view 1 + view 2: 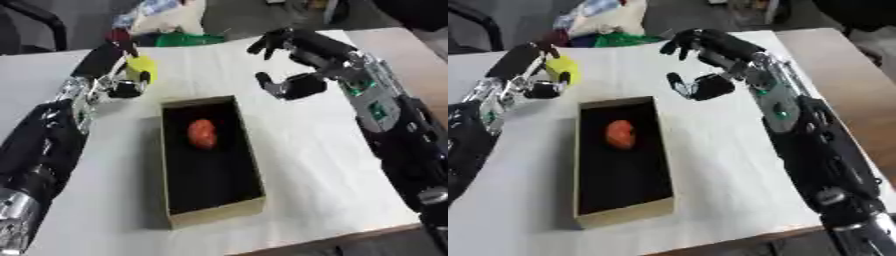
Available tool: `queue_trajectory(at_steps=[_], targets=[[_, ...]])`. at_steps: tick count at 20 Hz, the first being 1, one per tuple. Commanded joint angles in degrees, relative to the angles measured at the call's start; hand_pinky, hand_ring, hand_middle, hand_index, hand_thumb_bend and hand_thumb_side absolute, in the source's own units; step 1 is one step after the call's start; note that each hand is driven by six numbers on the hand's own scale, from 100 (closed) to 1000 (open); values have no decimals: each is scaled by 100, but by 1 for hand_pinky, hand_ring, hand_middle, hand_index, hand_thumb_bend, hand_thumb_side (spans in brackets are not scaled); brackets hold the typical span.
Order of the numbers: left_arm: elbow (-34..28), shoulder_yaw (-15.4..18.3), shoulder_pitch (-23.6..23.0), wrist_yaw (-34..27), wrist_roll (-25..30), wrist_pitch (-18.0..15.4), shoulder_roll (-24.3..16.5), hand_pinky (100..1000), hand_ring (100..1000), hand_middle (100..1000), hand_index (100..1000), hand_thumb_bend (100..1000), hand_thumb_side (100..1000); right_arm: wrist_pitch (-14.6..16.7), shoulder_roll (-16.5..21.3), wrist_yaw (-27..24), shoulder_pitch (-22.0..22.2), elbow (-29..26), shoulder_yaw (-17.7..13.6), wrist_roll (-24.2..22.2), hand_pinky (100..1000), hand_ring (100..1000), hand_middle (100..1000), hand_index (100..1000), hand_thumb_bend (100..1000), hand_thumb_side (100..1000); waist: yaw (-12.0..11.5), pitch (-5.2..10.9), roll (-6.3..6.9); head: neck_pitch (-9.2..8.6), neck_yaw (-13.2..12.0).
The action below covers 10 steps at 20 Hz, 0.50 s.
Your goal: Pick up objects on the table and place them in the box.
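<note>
Fingers of my left hand curl around a yellow object, held up off the table just beyond the box's far left corner. One red object already lies inside (by my judgement, roughly halfway). My right hand hovers released nearby.

White table top, wooden edge strip at right, grey floor beyond, dark chair frame upper left
</note>
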State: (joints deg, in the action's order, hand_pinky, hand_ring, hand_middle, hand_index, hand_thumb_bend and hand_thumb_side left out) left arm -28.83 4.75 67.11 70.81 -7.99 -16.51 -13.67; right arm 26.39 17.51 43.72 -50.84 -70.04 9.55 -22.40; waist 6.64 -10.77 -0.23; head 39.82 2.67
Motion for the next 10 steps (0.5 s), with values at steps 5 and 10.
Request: queue_trajectory(at_steps=[5,10], targets=[[-582,-258,157,-490,215,-491,-239,433,399,458,1000,100,154,-9,149,36,-16,-37,-56,33,803,700,753,864,100,451,-88,264,8,95,62],[-1143,-676,11,-962,489,-1135,-400,437,402,459,1000,100,109,-13,182,67,37,-49,-70,58,804,702,754,863,100,439,-184,381,21,132,134]])
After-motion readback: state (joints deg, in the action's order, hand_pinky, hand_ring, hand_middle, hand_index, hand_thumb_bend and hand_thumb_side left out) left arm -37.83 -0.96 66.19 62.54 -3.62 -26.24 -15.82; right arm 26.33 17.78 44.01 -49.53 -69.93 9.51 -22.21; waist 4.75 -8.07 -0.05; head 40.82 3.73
